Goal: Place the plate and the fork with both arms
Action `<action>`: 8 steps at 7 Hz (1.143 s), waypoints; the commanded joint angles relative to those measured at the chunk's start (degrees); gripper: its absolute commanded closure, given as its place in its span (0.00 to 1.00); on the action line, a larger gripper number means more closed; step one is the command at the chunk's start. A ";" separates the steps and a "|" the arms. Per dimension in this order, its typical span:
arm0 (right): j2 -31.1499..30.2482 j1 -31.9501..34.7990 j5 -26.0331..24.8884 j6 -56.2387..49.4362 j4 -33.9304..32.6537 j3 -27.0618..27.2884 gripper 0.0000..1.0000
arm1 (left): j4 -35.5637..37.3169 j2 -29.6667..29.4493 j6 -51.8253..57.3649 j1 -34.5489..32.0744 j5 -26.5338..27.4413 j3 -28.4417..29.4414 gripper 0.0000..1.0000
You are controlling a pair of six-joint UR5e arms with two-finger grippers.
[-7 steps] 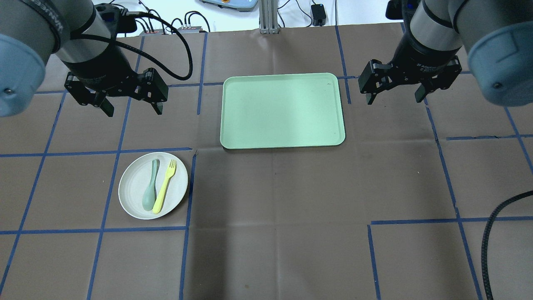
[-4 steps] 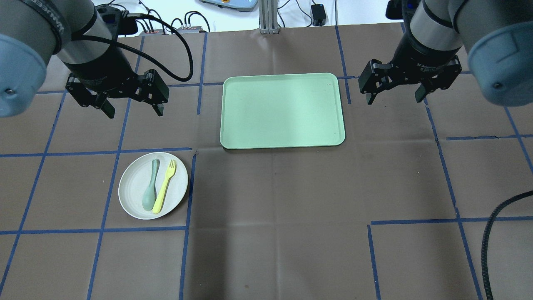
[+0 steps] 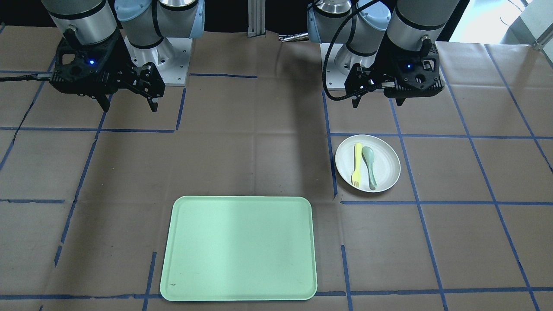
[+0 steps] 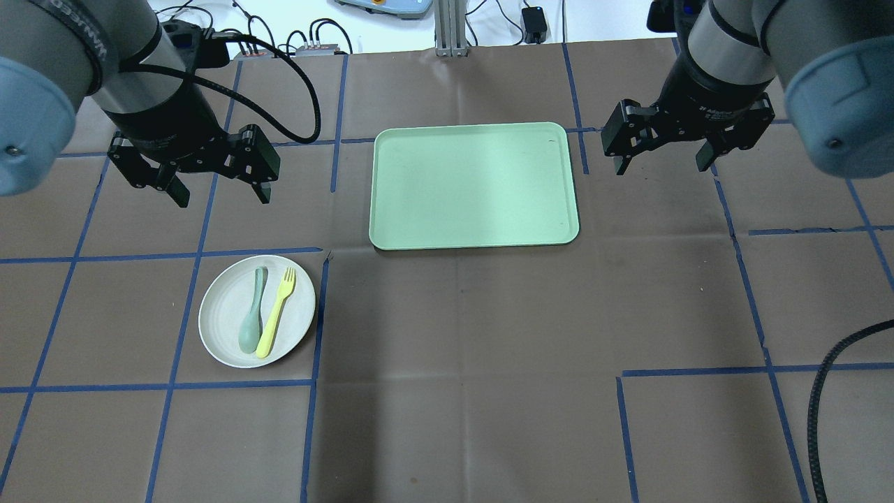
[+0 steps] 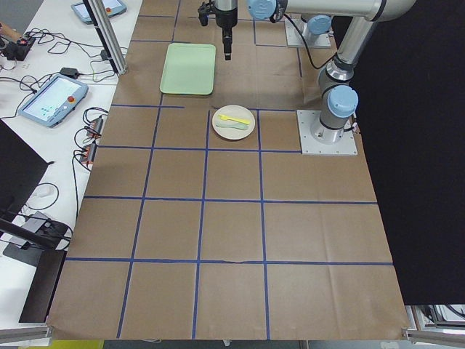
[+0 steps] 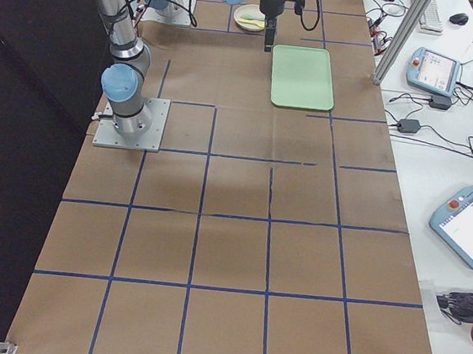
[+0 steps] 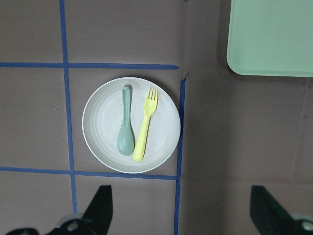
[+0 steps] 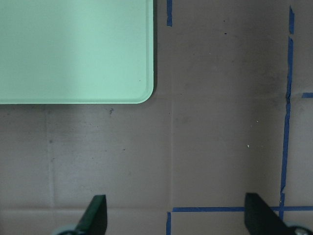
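Grn tray [image 4: 475, 185], gry-grn spoon [image 4: 251, 330], blue tape grid [image 4: 244, 251]

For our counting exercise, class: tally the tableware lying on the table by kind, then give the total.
Off-white plate: 1
Yellow fork: 1
Grey-green spoon: 1
Mint-green tray: 1
Total: 4

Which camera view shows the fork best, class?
The left wrist view: the fork is large, unobstructed, tines distinct, lying on the plate beside the spoon. Overhead and front-facing views show it whole but smaller; the side views give only a yellow sliver; the right wrist view misses it.
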 commanded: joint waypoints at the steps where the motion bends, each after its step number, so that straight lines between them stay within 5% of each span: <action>1: 0.00 0.00 0.00 0.00 0.00 0.00 0.00 | -0.71 -0.04 5.09 3.49 -0.45 -1.21 0.00; 5: 0.00 0.00 0.00 0.00 0.00 0.00 0.00 | 0.87 -2.23 26.54 20.62 -10.52 -7.88 0.00; 8: 0.00 0.00 0.00 -0.09 -0.09 0.09 0.00 | 18.28 -6.71 35.10 28.54 -12.85 -19.01 0.00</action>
